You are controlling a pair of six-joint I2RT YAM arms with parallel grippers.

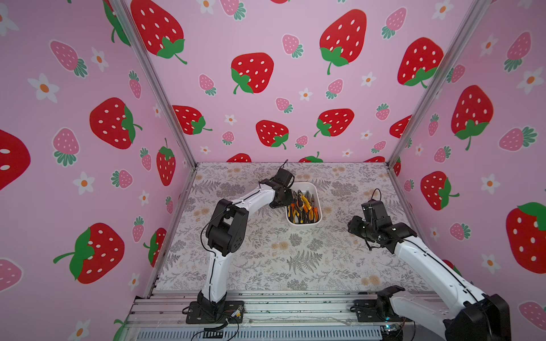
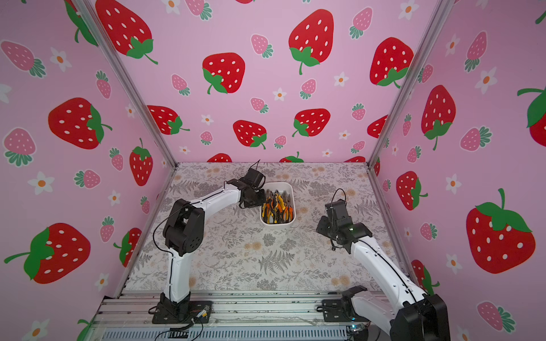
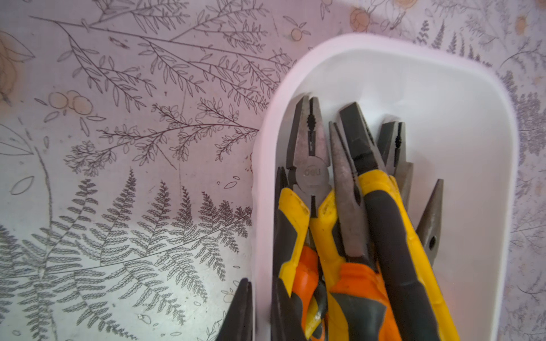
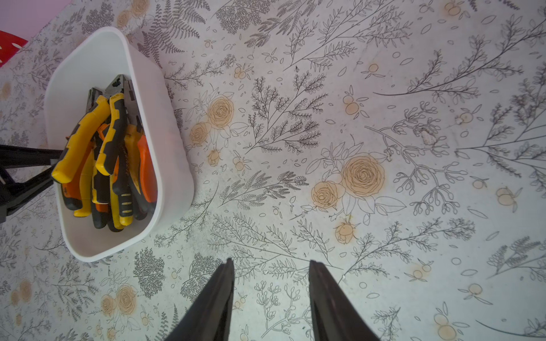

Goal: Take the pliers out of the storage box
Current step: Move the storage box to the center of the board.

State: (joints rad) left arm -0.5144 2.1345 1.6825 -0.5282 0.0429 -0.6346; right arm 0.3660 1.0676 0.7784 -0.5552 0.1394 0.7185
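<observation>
I see open table (image 1: 295, 259) in front of the box (image 1: 304, 226) and to its right, bare floor at its far end, while pliers (image 1: 303, 208) crowd the rest and the left gripper (image 1: 292, 200) blocks its left wall.

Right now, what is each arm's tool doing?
Left tool: closed at the white plastic storage box's rim; what it grips cannot be told.
Right tool: open, empty.

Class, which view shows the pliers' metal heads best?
Left wrist view: heads of the pliers are close and sharp. Right wrist view shows mainly handles in the storage box; both top views show them tiny.
</observation>
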